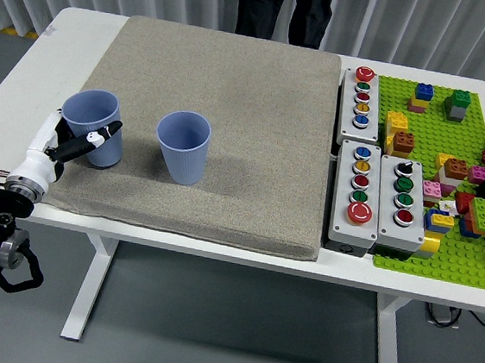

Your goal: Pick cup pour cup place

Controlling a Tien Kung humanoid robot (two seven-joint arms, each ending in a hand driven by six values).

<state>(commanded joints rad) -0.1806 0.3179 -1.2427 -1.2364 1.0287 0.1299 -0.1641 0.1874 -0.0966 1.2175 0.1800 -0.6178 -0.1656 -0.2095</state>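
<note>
Two blue cups stand upright on the grey mat (251, 104). The left cup (92, 126) sits near the mat's left edge. My left hand (71, 144) is wrapped around its lower near side, thumb and fingers against the wall. The cup leans slightly toward the hand. The second cup (184, 146) stands free a short way to the right. My right hand is out of view.
Grey button boxes (362, 97) (377, 201) lie right of the mat. Beyond them a green baseplate (421, 131) carries several coloured bricks. A person's dark legs (287, 8) stand at the table's far side.
</note>
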